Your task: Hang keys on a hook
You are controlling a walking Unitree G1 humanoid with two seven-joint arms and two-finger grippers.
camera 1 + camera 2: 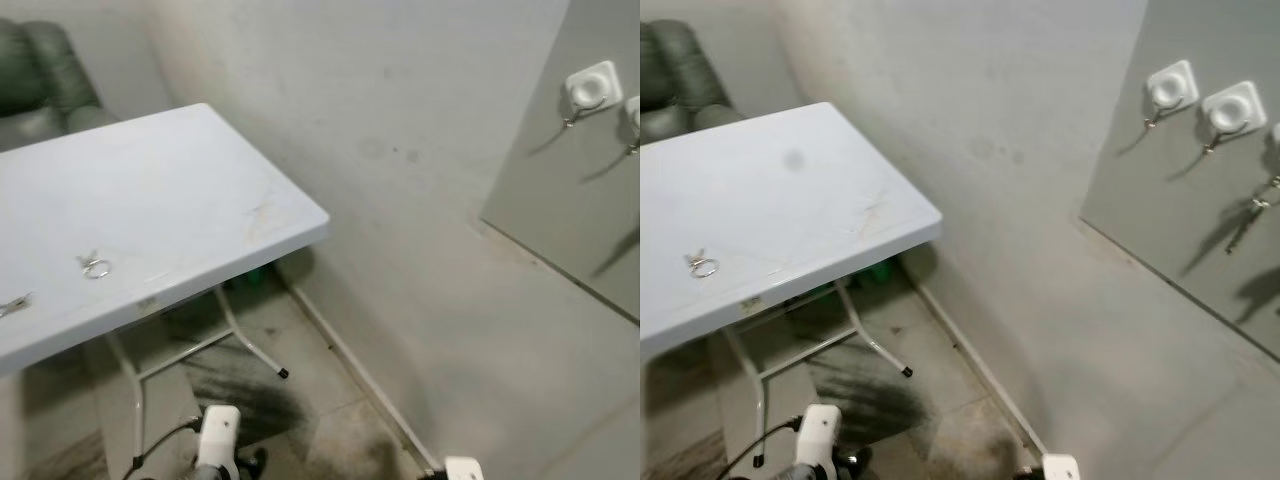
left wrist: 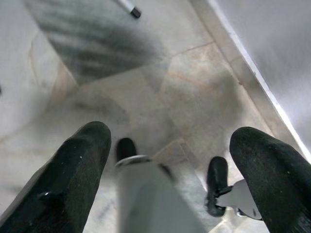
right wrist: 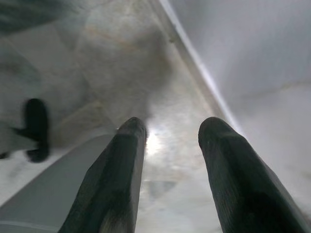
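With our left gripper (image 2: 170, 170) and right gripper (image 3: 170, 160) both spread and empty above the floor, we judge nothing picked up yet: the keys (image 1: 702, 265) lie on the white table (image 1: 200, 180), well apart from the wall hooks (image 1: 1171, 86).

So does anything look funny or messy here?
A little. Two sets of keys lie loose on the white table, not on the wall hooks. Another set already hangs there. The table has a scuffed patch, and the floor has dark smears.
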